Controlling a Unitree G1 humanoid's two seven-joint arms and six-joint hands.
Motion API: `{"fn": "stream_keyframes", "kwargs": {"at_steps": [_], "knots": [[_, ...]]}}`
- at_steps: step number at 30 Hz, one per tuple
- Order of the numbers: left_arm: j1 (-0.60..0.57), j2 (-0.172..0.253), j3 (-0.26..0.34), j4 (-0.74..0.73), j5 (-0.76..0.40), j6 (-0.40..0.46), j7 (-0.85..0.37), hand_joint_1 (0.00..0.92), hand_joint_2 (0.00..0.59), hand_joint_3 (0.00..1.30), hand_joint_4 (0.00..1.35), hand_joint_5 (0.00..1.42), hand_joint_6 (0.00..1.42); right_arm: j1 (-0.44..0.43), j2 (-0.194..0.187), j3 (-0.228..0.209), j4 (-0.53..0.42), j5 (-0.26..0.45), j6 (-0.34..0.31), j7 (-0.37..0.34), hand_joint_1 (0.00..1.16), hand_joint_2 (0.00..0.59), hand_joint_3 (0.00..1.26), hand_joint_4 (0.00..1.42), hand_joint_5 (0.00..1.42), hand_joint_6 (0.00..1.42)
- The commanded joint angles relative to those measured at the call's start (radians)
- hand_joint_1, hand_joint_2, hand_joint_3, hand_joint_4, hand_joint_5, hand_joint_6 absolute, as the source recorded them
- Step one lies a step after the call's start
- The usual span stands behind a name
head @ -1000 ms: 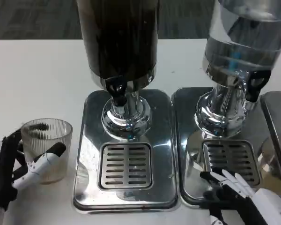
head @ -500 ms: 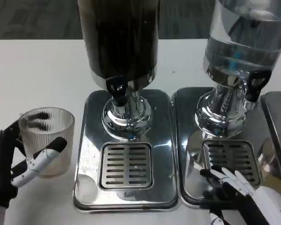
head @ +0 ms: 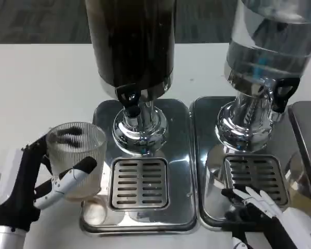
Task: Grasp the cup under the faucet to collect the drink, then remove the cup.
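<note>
From my feed, the left hand (head: 28, 181) has its fingers wrapped around the ribbed clear cup (head: 75, 158), which sits over the left edge of the dark dispenser's drip tray (head: 140, 218). My right hand (head: 272, 215) rests on the neighbouring tray (head: 210, 155), fingers apart, holding nothing.

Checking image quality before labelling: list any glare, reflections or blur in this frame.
Head view: the polished steel drip tray under the dark-filled dispenser mirrors bright overhead light; its chrome pedestal shows warped reflections; the ribbed clear glass cup in the left hand looks slightly soft; the clear water dispenser carries highlights.
</note>
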Motion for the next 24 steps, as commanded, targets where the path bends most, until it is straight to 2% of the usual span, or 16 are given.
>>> {"fn": "stream_keyframes", "kwargs": {"at_steps": [1, 24], "knots": [[-0.019, -0.010, -0.012, -0.006, 0.005, -0.028, -0.006, 0.148, 0.155, 0.48, 0.53, 0.82, 0.97, 0.000, 0.007, 0.002, -0.005, 0.007, -0.008, -0.004, 0.52, 0.586, 0.17, 0.07, 0.01, 0.21], [-0.120, -0.063, -0.091, 0.103, 0.039, -0.021, -0.003, 0.148, 0.155, 0.49, 0.53, 0.82, 0.97, 0.013, 0.018, 0.004, -0.007, 0.003, -0.006, -0.014, 0.53, 0.586, 0.17, 0.08, 0.02, 0.21]]}}
